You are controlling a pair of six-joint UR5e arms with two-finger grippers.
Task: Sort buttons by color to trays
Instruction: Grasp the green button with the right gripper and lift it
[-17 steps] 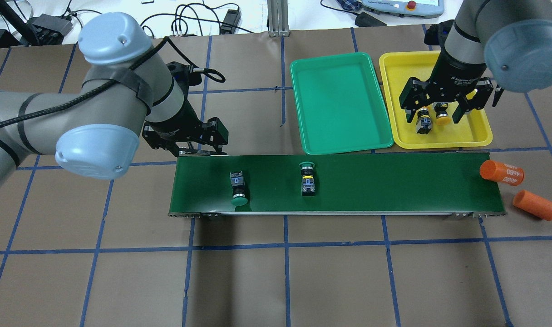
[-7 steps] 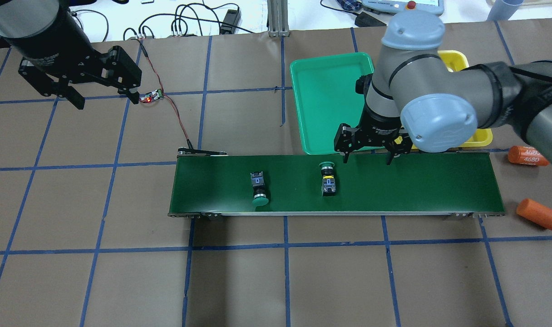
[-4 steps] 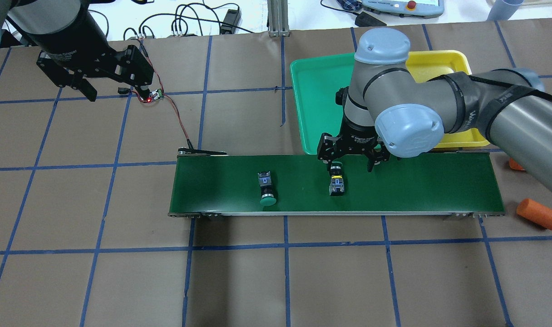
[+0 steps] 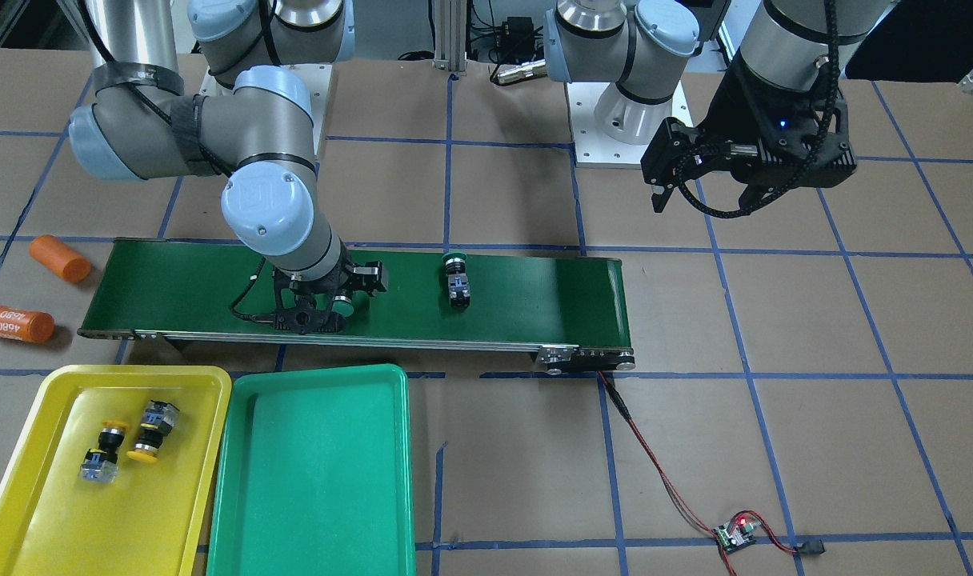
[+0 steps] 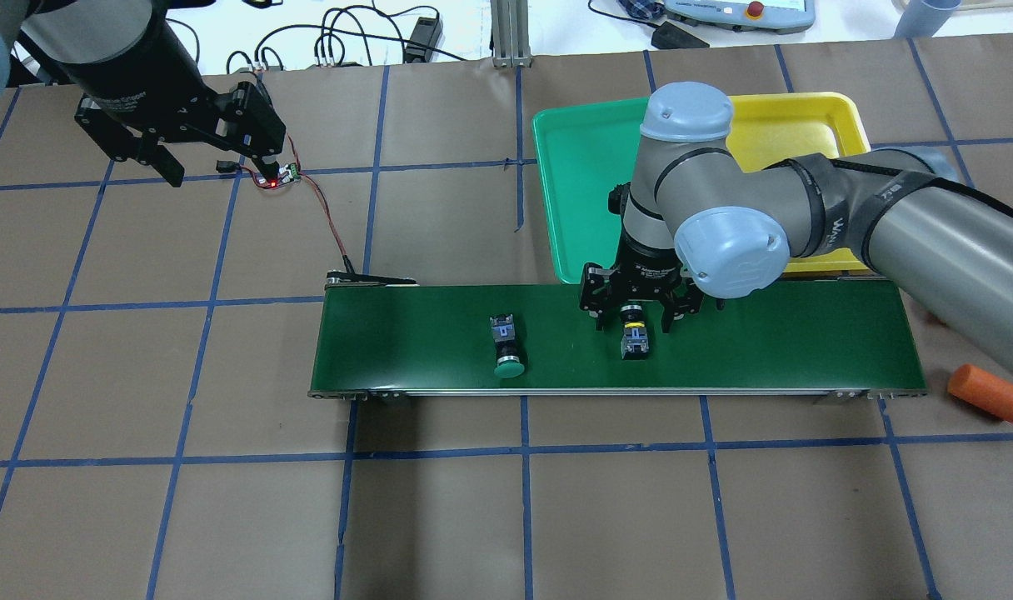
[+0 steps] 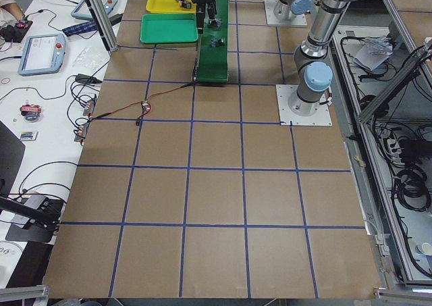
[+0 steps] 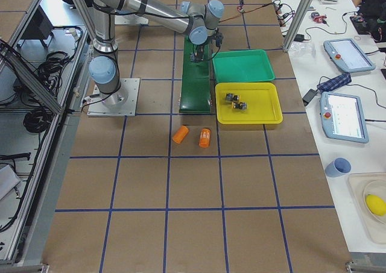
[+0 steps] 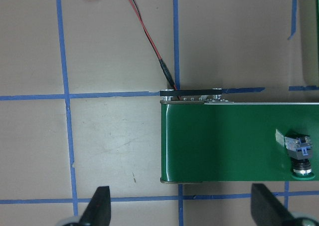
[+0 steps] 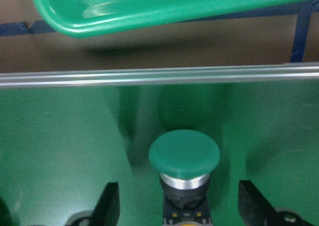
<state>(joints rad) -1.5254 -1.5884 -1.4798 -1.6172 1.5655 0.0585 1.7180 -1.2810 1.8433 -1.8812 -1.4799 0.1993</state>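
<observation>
My right gripper (image 5: 634, 315) is open and low over the conveyor belt, its fingers either side of a green button (image 5: 636, 340). The right wrist view shows that button's cap (image 9: 184, 153) between the two fingertips (image 9: 107, 203), apart from both. A second green button (image 5: 506, 348) lies on the belt further left, also in the left wrist view (image 8: 299, 158). Two yellow buttons (image 4: 106, 448) (image 4: 152, 432) lie in the yellow tray (image 4: 38, 504). The green tray (image 4: 310, 472) holds nothing. My left gripper (image 5: 217, 171) is open and empty, high over the far left of the table.
The dark green conveyor belt (image 5: 790, 333) runs across the middle. A red-black wire leads from its left end to a small circuit board (image 5: 277, 175) with a red light. Two orange cylinders (image 4: 60, 258) (image 4: 14, 322) lie past the belt's right end.
My right arm left the yellow tray and came down over the belt, astride the green button. Both green buttons rode rightward on the belt. My left arm drew back to the far left.
</observation>
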